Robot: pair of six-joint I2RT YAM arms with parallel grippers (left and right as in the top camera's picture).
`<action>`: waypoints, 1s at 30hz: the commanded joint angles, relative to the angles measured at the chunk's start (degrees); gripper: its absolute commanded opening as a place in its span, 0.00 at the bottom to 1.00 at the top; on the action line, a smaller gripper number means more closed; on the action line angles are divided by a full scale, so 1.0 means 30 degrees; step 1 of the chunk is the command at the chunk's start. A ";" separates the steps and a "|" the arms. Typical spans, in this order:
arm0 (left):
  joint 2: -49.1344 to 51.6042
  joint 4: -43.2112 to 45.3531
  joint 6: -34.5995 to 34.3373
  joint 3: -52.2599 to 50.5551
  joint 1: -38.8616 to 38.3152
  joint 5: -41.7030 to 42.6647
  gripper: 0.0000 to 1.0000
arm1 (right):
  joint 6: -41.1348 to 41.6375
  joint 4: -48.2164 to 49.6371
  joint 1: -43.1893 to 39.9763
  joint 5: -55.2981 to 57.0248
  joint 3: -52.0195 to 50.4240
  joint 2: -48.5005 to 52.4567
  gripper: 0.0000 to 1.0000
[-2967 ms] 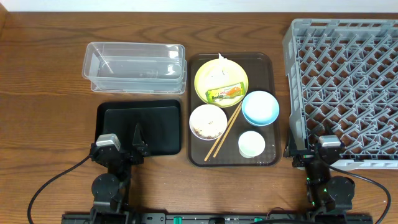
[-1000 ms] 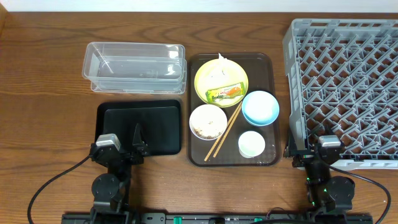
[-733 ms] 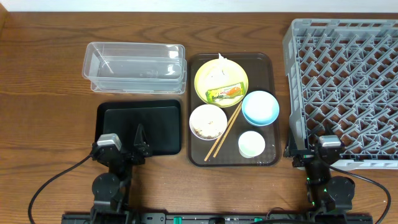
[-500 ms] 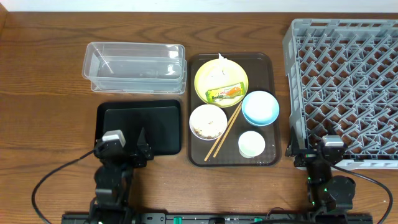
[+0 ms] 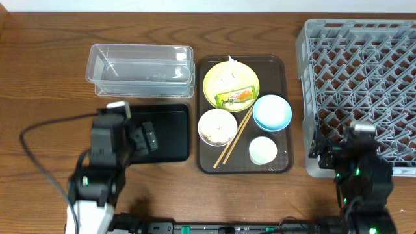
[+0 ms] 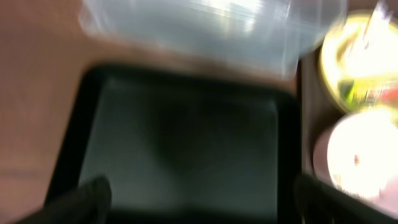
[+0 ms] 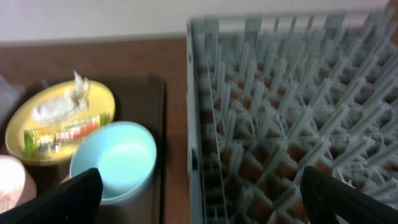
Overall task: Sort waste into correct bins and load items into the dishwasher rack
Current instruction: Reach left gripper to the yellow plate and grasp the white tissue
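L wrist view blurred: clear rectangular plastic tub (image 6: pixel 186 25) cut by top edge, round yellow plate (image 6: pixel 336 62) by rt edge. Overhead: left arm (image 5: pixel 107 146) hides left side of shallow black rectangular tray (image 5: pixel 172 130); big grey lattice plastic rack (image 5: pixel 364 65) runs off rt edge.

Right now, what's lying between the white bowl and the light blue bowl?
The wooden chopsticks lie slanted between the white bowl and the light blue bowl, on the brown tray. The overhead view shows it.

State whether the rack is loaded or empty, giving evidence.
Empty: the rack shows only bare lattice in the overhead and right wrist views.
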 commanded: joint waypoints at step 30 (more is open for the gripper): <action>1.2917 0.5049 0.4787 1.0251 -0.4459 0.2914 0.95 | 0.0415 -0.3810 0.0109 0.0175 0.5144 0.5931 0.99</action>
